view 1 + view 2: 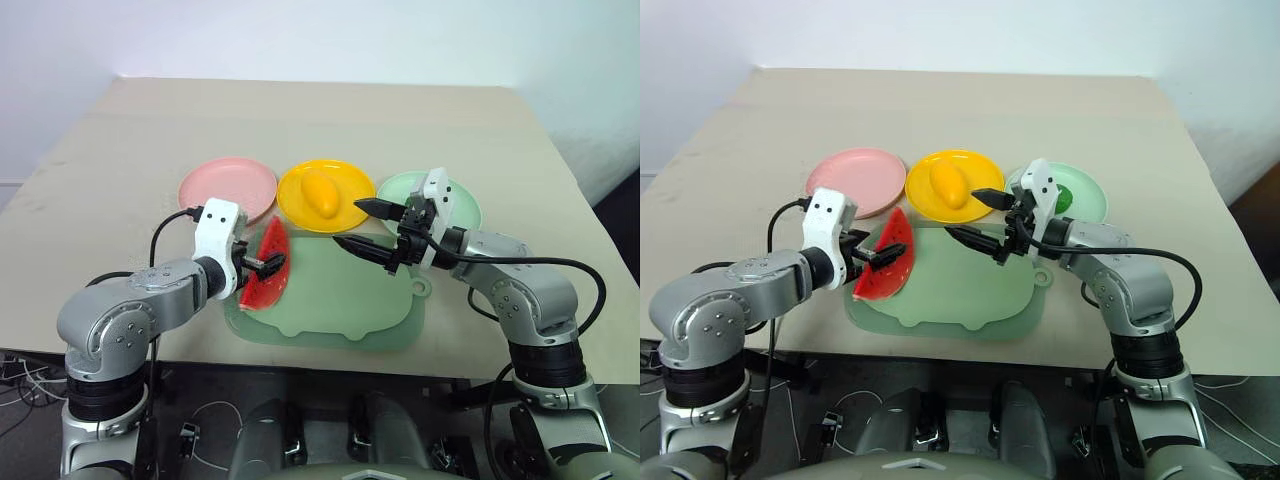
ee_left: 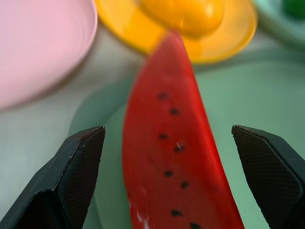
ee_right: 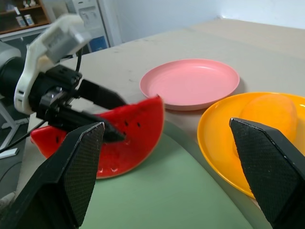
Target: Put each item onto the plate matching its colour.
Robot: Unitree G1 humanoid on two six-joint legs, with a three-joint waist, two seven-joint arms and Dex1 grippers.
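1. Left wrist view puts the wedge (image 2: 176, 148) between our left pincer's (image 1: 262, 264) spread fingers (image 2: 76, 167), neither of them touching it. If we close with the wedge off centre, one finger could land first and push it aside across the mat (image 1: 350, 300).

2. The wedge stands on its rind at the mat's left edge, just short of the pink plate (image 1: 228, 187). Judging by its thin, curved shape, we think a squeeze on the flat red faces could tip it over or let it slide out.

3. The pink plate is bare and lies just beyond the wedge. A low carry could catch the plate's rim and shove the plate along the worktop (image 1: 120, 150).

4. The mango (image 1: 320, 192) already lies on the yellow plate (image 1: 345, 215), just beside the wedge's tip. A lift that swings toward it could knock the mango or the plate.

5. Our right pincer (image 1: 357, 225) hangs spread and holding nothing over the mat, near the yellow and green plates. It is close to the left arm's likely path, so the two could meet if both move inward.

6. The lime (image 1: 1061, 197) sits on the green plate (image 1: 1085, 190), partly hidden behind the right wrist; a careless pull back of that arm could disturb it.
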